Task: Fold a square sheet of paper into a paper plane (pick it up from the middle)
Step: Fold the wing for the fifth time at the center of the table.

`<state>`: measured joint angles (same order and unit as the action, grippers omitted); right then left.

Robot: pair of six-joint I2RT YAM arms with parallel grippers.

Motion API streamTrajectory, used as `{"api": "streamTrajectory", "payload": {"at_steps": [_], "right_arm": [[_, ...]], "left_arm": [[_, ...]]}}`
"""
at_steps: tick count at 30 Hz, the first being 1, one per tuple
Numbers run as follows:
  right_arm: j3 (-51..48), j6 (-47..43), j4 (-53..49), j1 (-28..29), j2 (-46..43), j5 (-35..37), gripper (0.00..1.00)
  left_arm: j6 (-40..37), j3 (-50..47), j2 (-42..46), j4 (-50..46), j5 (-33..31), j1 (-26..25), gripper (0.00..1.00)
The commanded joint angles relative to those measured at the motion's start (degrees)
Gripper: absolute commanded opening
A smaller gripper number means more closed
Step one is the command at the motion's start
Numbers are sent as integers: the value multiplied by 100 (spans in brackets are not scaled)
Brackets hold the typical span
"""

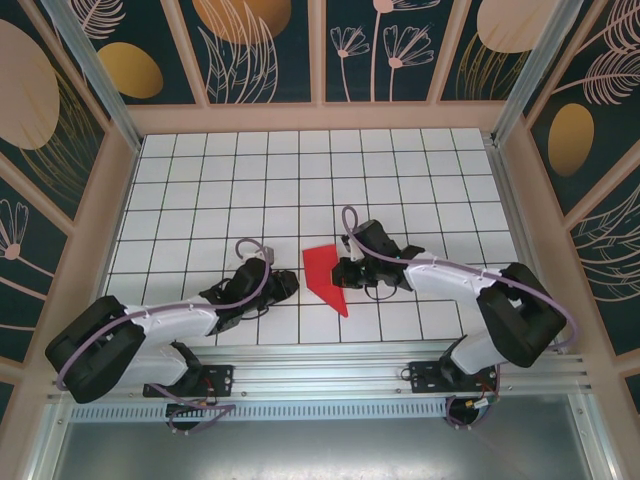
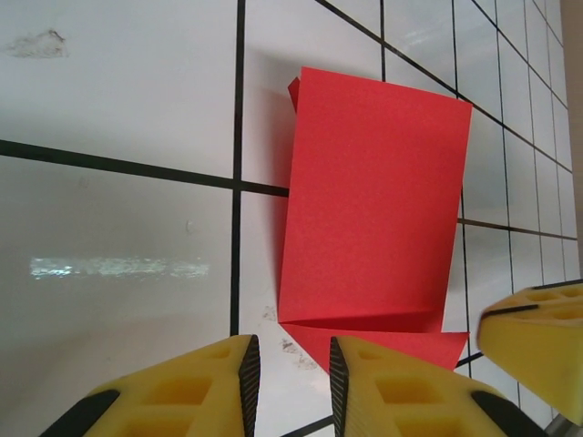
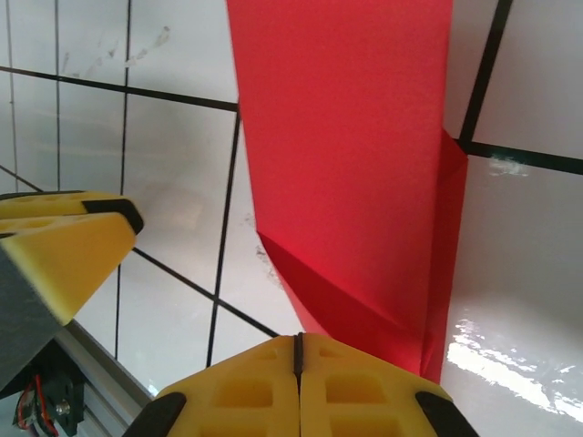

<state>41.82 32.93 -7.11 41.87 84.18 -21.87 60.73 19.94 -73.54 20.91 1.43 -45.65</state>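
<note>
Found the red sheet of paper (image 1: 324,275) lying on the white gridded table (image 1: 300,170), near the front edge and between the two grippers. Noted as partly folded: straight far edge, sides narrowing to a point aimed at the near edge and slightly right. From the left wrist, recorded a crease running side to side across the near end, with a narrow flap below it.

Checked the left gripper (image 2: 287,355). Yellow fingers (image 2: 182,396) parted by a narrow gap, bare table visible through it, nothing held. Positioned just beside the sheet's left edge; unable to tell whether touching. In the top view, located low over the table just left of the sheet.

Checked the right gripper (image 3: 298,350). Fingers pressed flat together, seam closed, no gap. Found the folded edge of the sheet reaching right up to the fingertips; unable to tell whether the thin edge is pinched between them or merely lies against them. In the top view, located at the sheet's right edge.

Recorded one finger of the left gripper at the left margin of the right wrist view, apart from the paper. Recorded one finger of the right gripper at the right margin of the left wrist view, just beside the sheet's near corner.

Noted a grey smudge (image 2: 36,41) on a tile.
</note>
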Motion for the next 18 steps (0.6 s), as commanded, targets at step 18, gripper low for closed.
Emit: {"api": "streamTrajectory", "payload": {"at_steps": [18], "right_arm": [[-601,-225,902,-652,888,-405,6]], "left_arm": [[201,447,-910,728,632,-66,38]]}}
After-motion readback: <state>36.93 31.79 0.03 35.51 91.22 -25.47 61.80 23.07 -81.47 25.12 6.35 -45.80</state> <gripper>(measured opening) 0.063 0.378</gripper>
